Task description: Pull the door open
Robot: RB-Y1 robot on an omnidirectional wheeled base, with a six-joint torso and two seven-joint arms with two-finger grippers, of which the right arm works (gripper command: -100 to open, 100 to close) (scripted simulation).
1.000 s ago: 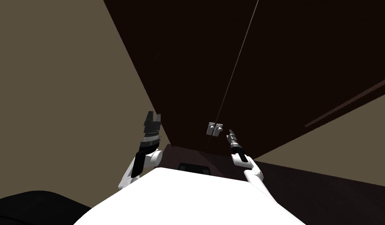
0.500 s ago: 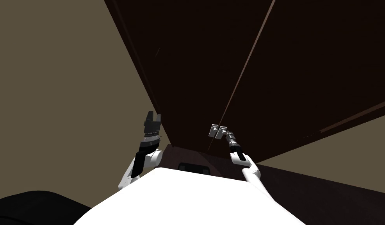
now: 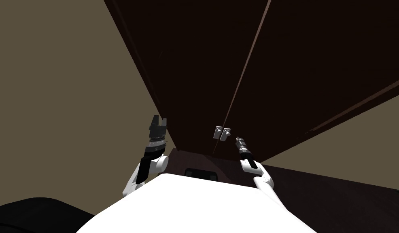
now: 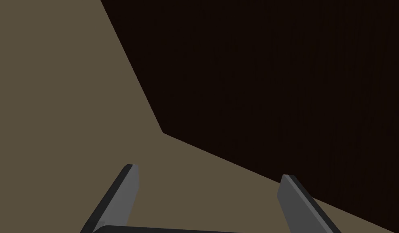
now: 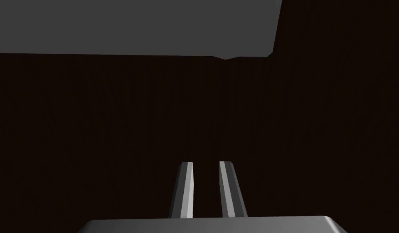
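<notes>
Your right gripper point(image 3: 237, 139) is the nearer one. Its tip sits just beside the right-hand handle point(image 3: 226, 134) without touching it, and the handle lies ahead of the fingers and a little toward your left. The jaws are narrow, almost together, with nothing between them.

In the right wrist view the fingers point(image 5: 185, 188) point at the flat dark brown door point(image 5: 194, 113). A flat grey shape point(image 5: 134, 26) lies beyond them and off their line; it is probably that handle seen close. You would need to spread the jaws and shift toward it before any pull.

The door is a pair of dark brown leaves meeting at a thin pale seam point(image 3: 245, 73). The right-hand handle and the left-hand handle point(image 3: 218, 132), both small and light grey, sit side by side at the seam. Their long axis is too small to tell.

Your left gripper point(image 3: 158, 126) is well apart from them, by the tan wall point(image 3: 53, 101), with its jaws wide and empty.
</notes>
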